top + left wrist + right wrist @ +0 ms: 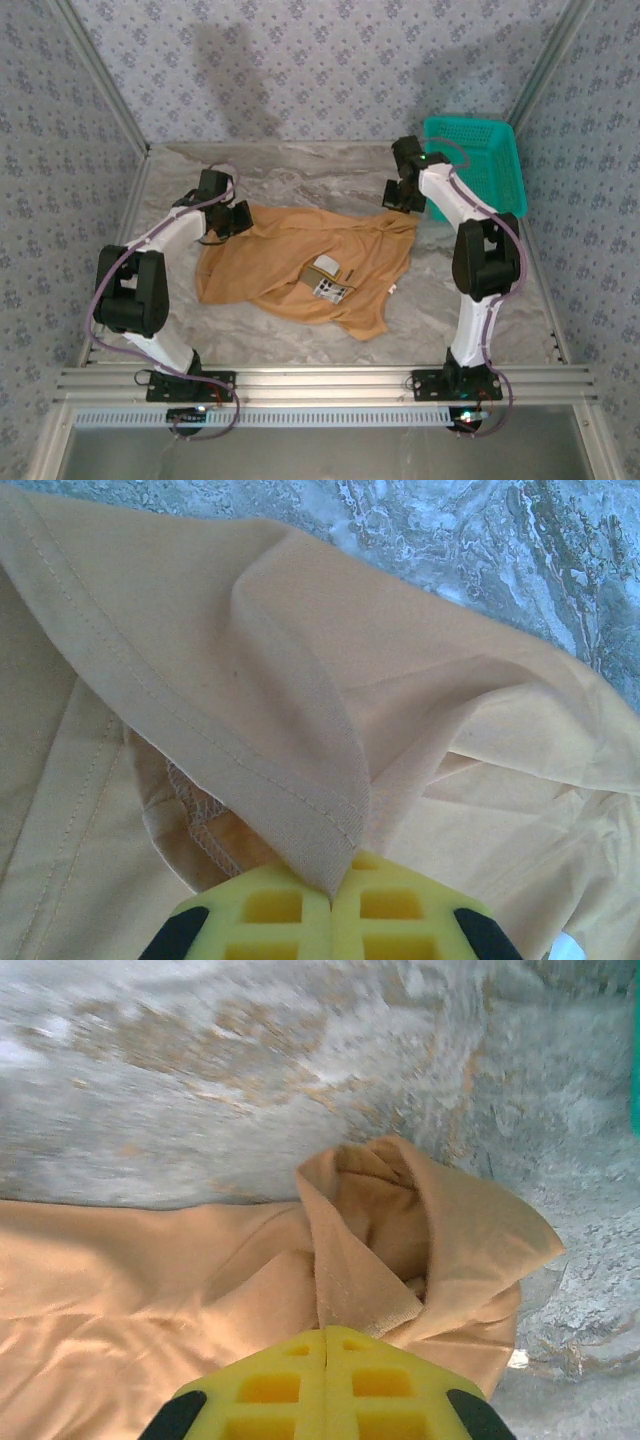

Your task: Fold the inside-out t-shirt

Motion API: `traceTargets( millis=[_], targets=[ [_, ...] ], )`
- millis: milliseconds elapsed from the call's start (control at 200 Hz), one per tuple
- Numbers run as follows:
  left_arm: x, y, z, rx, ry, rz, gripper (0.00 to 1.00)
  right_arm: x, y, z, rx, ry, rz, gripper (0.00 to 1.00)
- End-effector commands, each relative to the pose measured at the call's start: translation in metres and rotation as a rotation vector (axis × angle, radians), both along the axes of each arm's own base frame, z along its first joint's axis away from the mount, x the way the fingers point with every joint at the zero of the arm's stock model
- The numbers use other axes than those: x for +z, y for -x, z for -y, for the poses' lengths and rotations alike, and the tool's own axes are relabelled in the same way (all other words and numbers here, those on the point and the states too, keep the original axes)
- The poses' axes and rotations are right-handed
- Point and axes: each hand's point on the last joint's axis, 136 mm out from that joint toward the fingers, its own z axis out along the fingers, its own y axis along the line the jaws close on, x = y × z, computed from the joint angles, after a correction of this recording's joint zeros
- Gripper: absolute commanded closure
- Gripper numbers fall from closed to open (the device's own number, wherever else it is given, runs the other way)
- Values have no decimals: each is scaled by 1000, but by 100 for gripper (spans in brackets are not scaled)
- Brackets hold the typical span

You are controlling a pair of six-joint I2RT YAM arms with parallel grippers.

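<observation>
I've got the inside-out t-shirt (300,265) lying rumpled on the table (300,170) between both arms, left claw (333,888) clamped on a stitched hem at its left edge, right claw (326,1340) pinched tight on a bunched fold at its far right corner, teal basket (480,165) nearby

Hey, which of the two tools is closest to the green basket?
The right tool, shut on the t-shirt beside the green basket; the left tool grips the shirt's opposite side.

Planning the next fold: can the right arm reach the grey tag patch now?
Probably not yet: the right end effector is shut on the t-shirt's far corner, though the tag patch lies uncovered.
</observation>
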Motion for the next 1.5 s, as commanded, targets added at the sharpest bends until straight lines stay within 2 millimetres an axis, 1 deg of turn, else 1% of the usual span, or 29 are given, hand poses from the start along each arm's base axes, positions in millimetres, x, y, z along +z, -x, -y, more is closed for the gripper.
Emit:
traceTargets(
  millis=[0,115,165,220,235,285,315,345,450,510,565,625,700,735,799,874,954,1014,1129,1179,1204,1209,1224,1254,1304,1324,1359,1429,1494],
  targets=[
    [15,-6,3,-16,-1,36,100,51,4,-7,9,10,78,100],
    [18,-7,5,-18,5,42,100,69,-4,-18,13,1,118,100],
    [18,-7,6,-17,7,45,100,71,-13,-23,13,-19,130,100],
    [18,-8,6,-15,8,46,100,73,-25,-37,37,-70,143,100],
    [18,-8,6,-15,9,47,100,73,-29,-41,46,-86,144,95],
    [19,-10,6,-14,7,50,100,74,-40,-51,78,-120,159,72],
    [20,-10,5,-14,-1,50,100,74,-45,-53,85,-123,162,63],
    [21,-12,4,-15,-10,53,100,73,-47,-54,89,-122,156,60],
    [29,-19,-2,-13,-44,58,100,73,-40,-49,98,-77,136,59],
    [36,-25,-7,-6,-52,70,100,68,-25,-49,108,-72,120,59],
    [41,-28,-10,0,-55,79,100,55,-2,-50,116,-78,75,58],
    [48,-32,-14,10,-54,92,100,33,28,-51,119,-88,23,57],
    [55,-38,-19,28,-47,107,100,4,64,-60,126,-134,-24,54],
    [59,-43,-22,37,-38,116,100,-9,77,-63,119,-153,-43,53],
    [65,-56,-25,50,-27,126,100,-35,93,-66,105,-165,-85,53],
    [72,-75,-28,65,-16,143,100,-59,97,-64,88,-153,-125,53],
    [78,-100,-30,70,2,163,100,-81,90,-57,73,-93,-166,53],
    [81,-120,-32,77,10,181,100,-92,80,-51,62,-56,-189,53],
    [81,-158,-39,92,35,208,100,-107,43,-40,37,-3,-197,54],
    [81,-175,-43,97,43,223,100,-107,21,-34,23,17,-191,54],
    [82,-183,-46,99,48,230,97,-106,11,-30,16,26,-188,54],
    [79,-184,-47,99,49,225,95,-106,8,-30,16,27,-186,54],
    [85,-190,-48,97,53,241,94,-103,2,-29,12,29,-180,55],
    [87,-198,-51,94,56,250,93,-100,-11,-26,7,33,-173,55],
    [94,-207,-58,93,48,265,90,-87,-28,-24,2,37,-150,55],
    [99,-208,-60,90,45,275,85,-80,-34,-25,2,38,-137,55],
    [109,-209,-64,88,31,290,73,-65,-42,-26,7,41,-107,55],
    [129,-197,-73,90,-27,309,68,-32,-49,-32,25,38,-39,54],
    [140,-173,-81,106,-80,295,66,-8,-40,-42,61,29,-4,54]
  ],
)
